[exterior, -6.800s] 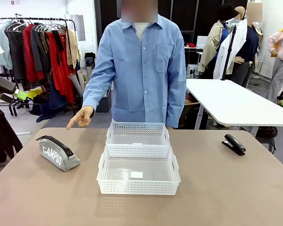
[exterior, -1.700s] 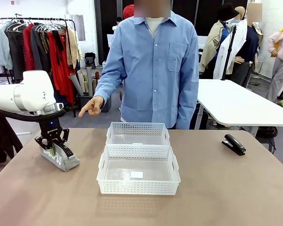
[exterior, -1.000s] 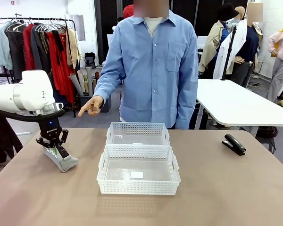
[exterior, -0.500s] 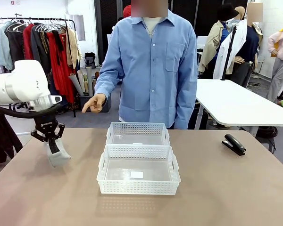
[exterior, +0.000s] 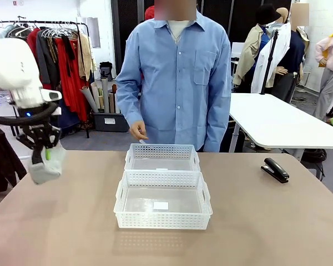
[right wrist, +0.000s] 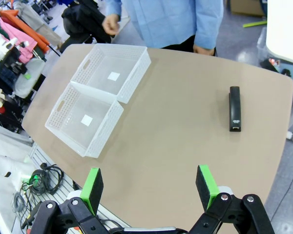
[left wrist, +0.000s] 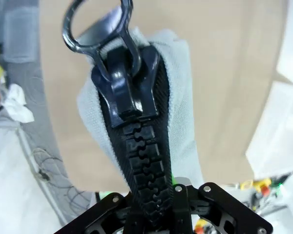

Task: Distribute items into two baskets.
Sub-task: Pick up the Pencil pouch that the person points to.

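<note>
Fingers, front view: left fingers [exterior: 46,153] are clamped on a grey pouch [exterior: 44,168], which is held off the bench [exterior: 266,221], well left of the near basket [exterior: 162,219].
Stapler [exterior: 276,169]: laid well right of the near basket.
Far basket [exterior: 162,151]: set just behind the near basket.
Left wrist view: the pouch's black zipper [left wrist: 141,161] is gripped.
Right wrist view: right fingers [right wrist: 205,184] are spread wide, with nothing held.

Bright, even overhead indoor light, front view sharp; faint soft shadow under the near basket [exterior: 163,220] on the tabletop [exterior: 266,221]. Left wrist view: glare streaks on the glossy zip pull [left wrist: 118,83] of the pouch [left wrist: 183,126], surroundings soft (too close). Right wrist view crisp, tabletop edges bowed by the wide lens, blown-out white top right
</note>
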Available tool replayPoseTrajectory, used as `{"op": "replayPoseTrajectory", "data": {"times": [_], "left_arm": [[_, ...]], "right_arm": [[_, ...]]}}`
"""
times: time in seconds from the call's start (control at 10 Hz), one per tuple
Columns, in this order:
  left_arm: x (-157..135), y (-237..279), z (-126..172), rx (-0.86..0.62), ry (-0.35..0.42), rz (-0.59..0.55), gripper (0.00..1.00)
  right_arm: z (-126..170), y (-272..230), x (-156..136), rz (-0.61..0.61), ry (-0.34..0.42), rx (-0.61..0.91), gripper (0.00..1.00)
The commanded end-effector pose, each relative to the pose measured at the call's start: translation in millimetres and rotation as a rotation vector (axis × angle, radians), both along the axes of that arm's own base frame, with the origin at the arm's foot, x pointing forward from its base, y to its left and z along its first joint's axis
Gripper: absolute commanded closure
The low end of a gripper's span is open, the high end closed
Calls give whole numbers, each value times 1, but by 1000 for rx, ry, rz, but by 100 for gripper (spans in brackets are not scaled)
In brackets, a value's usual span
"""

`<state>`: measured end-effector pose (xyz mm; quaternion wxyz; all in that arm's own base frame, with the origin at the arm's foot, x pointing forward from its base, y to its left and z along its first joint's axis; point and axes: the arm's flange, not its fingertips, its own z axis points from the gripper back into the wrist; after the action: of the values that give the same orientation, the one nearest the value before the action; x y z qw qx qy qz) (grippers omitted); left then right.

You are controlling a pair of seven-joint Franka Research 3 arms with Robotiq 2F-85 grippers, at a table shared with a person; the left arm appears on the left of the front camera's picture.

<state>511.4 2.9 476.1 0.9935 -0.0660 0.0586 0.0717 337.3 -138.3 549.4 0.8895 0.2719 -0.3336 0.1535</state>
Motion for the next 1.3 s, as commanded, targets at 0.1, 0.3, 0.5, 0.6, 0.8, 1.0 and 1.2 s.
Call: {"op": "replayPoseTrajectory", "data": {"times": [0.1, 0.3, 0.5, 0.6, 0.8, 1.0, 1.2], "left_arm": [[-20, 14, 71, -42, -14, -288, 100], [-32, 13, 106, -11, -87, -493, 100], [-45, 8, 124, 11, -107, -590, 100], [-52, 6, 129, -10, -106, -667, 100], [-64, -4, 130, -21, -122, -734, 100], [-65, -6, 131, 7, -149, -719, 100], [-58, -11, 133, -11, -118, -720, 100]], "right_arm": [[2, 0, 1, 9, -16, 13, 0], [2, 0, 1, 9, -16, 13, 0], [2, 0, 1, 9, -16, 13, 0], [2, 0, 1, 9, -16, 13, 0], [2, 0, 1, 9, -16, 13, 0], [2, 0, 1, 9, -16, 13, 0], [2, 0, 1, 9, -16, 13, 0]]}}
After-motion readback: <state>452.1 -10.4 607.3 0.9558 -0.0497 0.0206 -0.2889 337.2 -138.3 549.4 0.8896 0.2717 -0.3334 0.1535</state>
